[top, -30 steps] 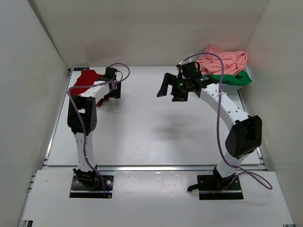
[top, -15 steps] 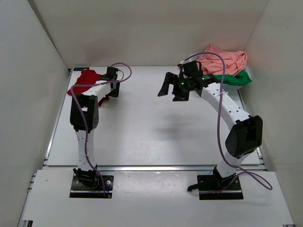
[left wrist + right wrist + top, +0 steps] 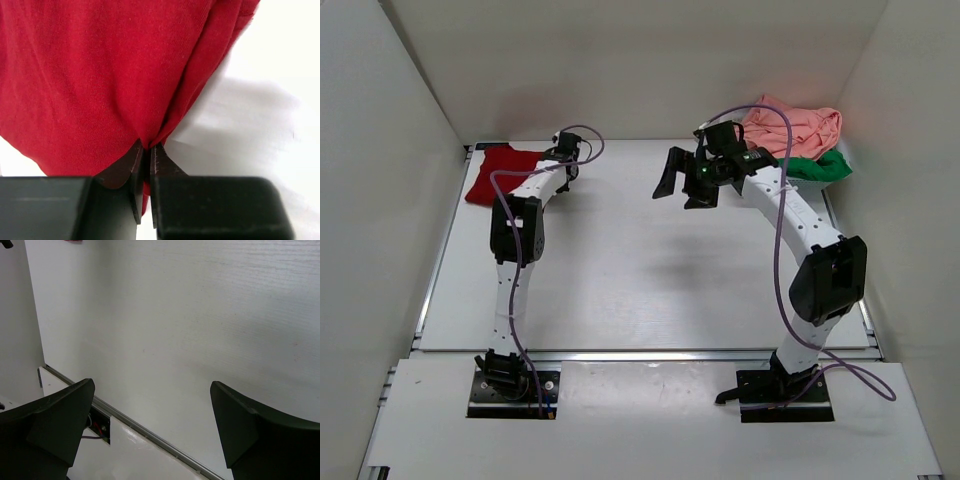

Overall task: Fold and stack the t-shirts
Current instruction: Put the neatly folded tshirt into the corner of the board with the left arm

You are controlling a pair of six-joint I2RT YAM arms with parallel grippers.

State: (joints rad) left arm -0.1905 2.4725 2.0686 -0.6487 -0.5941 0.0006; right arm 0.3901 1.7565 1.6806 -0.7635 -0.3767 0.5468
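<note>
At far-left corner | left jaws pinch red shirt (image 3: 100, 75), wrist-view only | right jaws apart

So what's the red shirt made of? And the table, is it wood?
The red shirt looks like soft knit cloth, probably cotton: matte, with a fine weave, and it puckers into folds where the left gripper pinches it. The table looks like a hard white board, smooth, with faint grain lines. It could be painted wood or laminate; I can't tell which.
</note>
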